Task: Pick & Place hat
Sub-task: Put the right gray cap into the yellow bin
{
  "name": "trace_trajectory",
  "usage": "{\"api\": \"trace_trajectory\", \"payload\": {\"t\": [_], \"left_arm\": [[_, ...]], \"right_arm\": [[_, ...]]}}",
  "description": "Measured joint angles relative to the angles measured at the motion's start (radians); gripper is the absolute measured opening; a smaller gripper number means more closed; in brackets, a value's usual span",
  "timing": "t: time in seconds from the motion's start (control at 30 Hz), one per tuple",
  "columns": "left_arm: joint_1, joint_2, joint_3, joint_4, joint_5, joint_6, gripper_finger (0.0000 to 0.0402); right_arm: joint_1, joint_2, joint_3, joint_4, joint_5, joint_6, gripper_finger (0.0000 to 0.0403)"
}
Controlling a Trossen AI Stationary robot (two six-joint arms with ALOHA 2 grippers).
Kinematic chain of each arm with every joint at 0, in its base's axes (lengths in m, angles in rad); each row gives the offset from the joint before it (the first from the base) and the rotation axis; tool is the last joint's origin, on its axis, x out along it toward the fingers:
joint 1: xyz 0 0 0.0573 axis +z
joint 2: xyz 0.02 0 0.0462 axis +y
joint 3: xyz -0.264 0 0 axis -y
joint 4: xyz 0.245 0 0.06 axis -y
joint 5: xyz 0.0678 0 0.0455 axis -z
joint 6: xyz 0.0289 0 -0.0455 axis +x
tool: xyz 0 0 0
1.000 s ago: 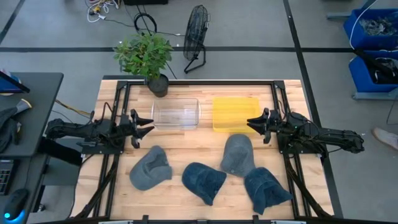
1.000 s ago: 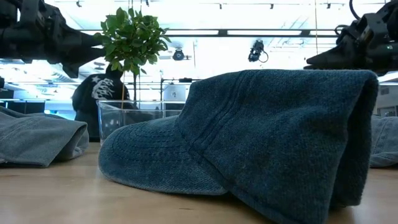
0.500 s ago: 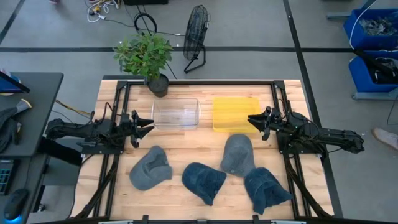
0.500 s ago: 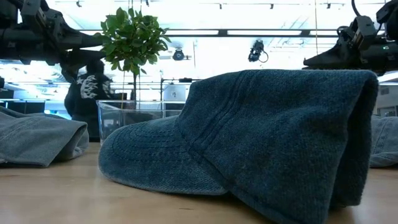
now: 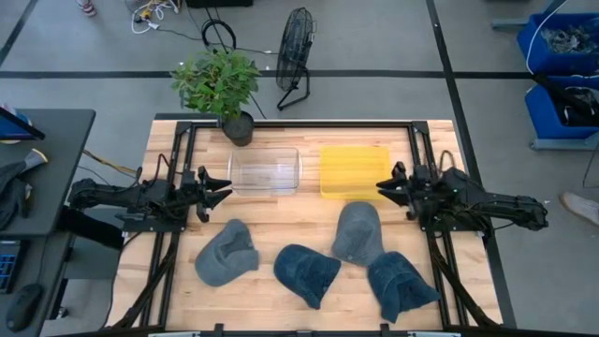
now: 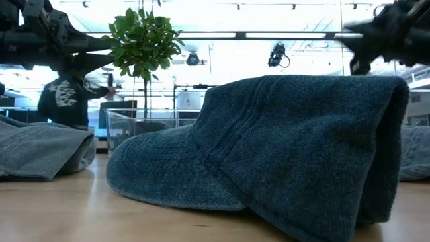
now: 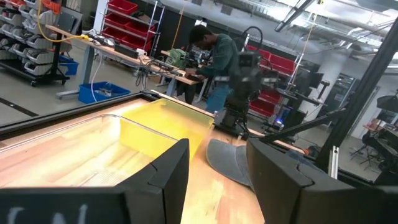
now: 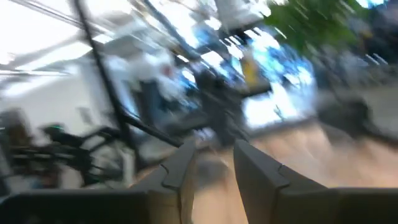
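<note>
Several denim hats lie flat on the wooden table, toward its near edge: a grey hat (image 5: 226, 253), a dark blue hat (image 5: 307, 271) that fills the low view (image 6: 269, 161), a second grey hat (image 5: 357, 232) (image 7: 229, 159) and a blue hat (image 5: 401, 284). My left gripper (image 5: 221, 184) (image 7: 217, 180) hovers open near the table's left side, above and beyond the first grey hat. My right gripper (image 5: 382, 188) (image 8: 214, 168) hovers open on the right, beside the yellow bin and beyond the second grey hat. Neither touches anything.
A clear bin (image 5: 265, 170) and a yellow bin (image 5: 354, 170) stand side by side between the grippers, toward the far edge. A potted plant (image 5: 225, 89) stands at the far left corner. A fan (image 5: 295, 51) is on the floor beyond. A person (image 6: 67, 101) stands behind the table.
My right gripper has turned about its wrist and shows higher in the low view, blurred by motion. It holds nothing. The person behind the table has walked across the low view toward its left. The hats lie as before.
</note>
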Motion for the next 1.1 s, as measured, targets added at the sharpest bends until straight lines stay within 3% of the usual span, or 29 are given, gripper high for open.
{"api": "trace_trajectory", "payload": {"t": [0.1, 0.27, 0.4, 0.53, 0.67, 0.87, 0.97, 1.1], "left_arm": [[0.000, 0.000, 0.000, 0.003, 0.000, 0.000, 0.0165], [0.000, 0.000, 0.000, 0.068, -0.009, 0.000, 0.0165], [0.000, 0.002, 0.024, 0.107, 0.006, 0.006, 0.0165], [0.000, 0.058, 0.133, 0.074, 0.025, 0.130, 0.0165], [-0.001, 0.205, 0.298, -0.074, 0.035, 0.191, 0.0165], [-0.003, 0.479, 0.511, -0.395, 0.126, 0.092, 0.0165], [-0.022, 0.608, 0.555, -0.433, 0.198, 0.052, 0.0165], [-0.070, 0.739, 0.575, -0.424, 0.209, 0.053, 0.0165]], "right_arm": [[0.000, 0.004, 0.003, 0.105, -0.027, -0.013, 0.0131], [0.026, 0.050, 0.052, 0.013, -0.055, 0.011, 0.0177], [0.084, 0.164, 0.124, -0.060, -0.057, 0.001, 0.0200], [0.142, 0.326, 0.242, -0.160, -0.054, -0.042, 0.0203], [0.196, 0.520, 0.386, -0.339, 0.000, -0.076, 0.0203], [0.271, 0.818, 0.563, -0.609, 0.004, -0.015, 0.0204], [0.316, 0.948, 0.595, -0.629, 0.002, -0.033, 0.0204], [0.367, 1.086, 0.598, -0.633, 0.001, -0.094, 0.0204]]}}
